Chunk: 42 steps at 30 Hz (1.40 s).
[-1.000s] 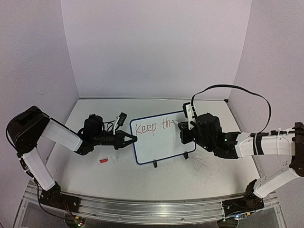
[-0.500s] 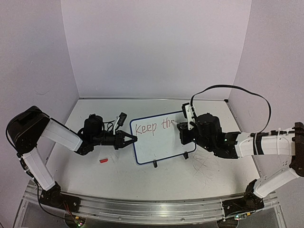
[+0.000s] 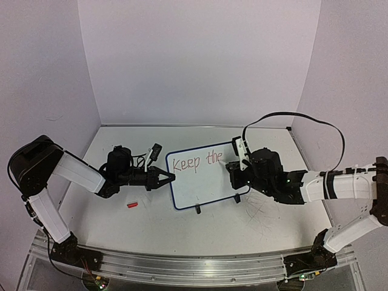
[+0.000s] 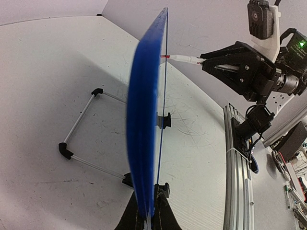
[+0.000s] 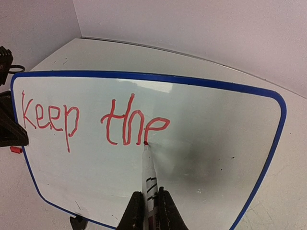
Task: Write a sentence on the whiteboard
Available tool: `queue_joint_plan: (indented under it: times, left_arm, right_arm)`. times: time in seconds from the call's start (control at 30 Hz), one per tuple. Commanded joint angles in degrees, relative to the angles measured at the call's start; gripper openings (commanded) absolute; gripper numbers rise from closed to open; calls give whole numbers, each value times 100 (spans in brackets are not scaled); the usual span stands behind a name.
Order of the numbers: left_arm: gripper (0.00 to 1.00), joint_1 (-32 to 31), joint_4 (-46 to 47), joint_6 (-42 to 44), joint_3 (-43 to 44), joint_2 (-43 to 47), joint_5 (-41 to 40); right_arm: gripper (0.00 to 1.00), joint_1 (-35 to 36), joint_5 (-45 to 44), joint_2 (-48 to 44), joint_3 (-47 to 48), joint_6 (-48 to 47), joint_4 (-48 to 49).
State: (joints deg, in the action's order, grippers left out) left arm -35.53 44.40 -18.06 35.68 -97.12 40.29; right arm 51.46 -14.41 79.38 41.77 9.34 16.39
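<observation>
The whiteboard (image 3: 209, 182) stands propped on its black feet mid-table (image 3: 182, 233). Its long axis runs from left edge to right edge, with the right end a touch nearer the back, and its writing face is tipped up toward the near edge. The left gripper (image 3: 171, 177) is clamped tight on the blue rim at the board's left short side, and the sentence (image 5: 96, 122) so far reads "Keep the" along the top. The right gripper (image 5: 147, 211) pinches a marker (image 5: 148, 167) pointing straight at the face, red tip touching the final "e", while a small red piece (image 3: 132, 205) lies nearer the left edge, apart from the board.
</observation>
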Motion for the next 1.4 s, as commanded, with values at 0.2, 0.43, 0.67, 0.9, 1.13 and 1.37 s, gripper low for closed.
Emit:
queue_joint_plan:
  times: [0.2,0.43,0.67,0.9,1.13,1.37]
  left_arm:
    - [0,37,-469,286,110,-4,-477]
    - [0,37,-478,289,107,-37,-499]
    - [0,37,-494,338,115,-36,-482]
    - [0,37,-501,333,115,-38,-537]
    - [0,37,-586,281,89,54,-601]
    - [0,34,-625,284,103,16,-651]
  right_arm:
    - [0,-23,-646,-218,-118,105,-268]
    - [0,-22,-268,-918,-362,-210,463]
    - [0,-185,270,-1544,-773,-581,460]
    - [0,-263,-25,-1405,-631,-785,425]
    - [0,-266,-330,-1260,-595,-588,444]
    - [0,-264,-354,-1079,-478,-620,389]
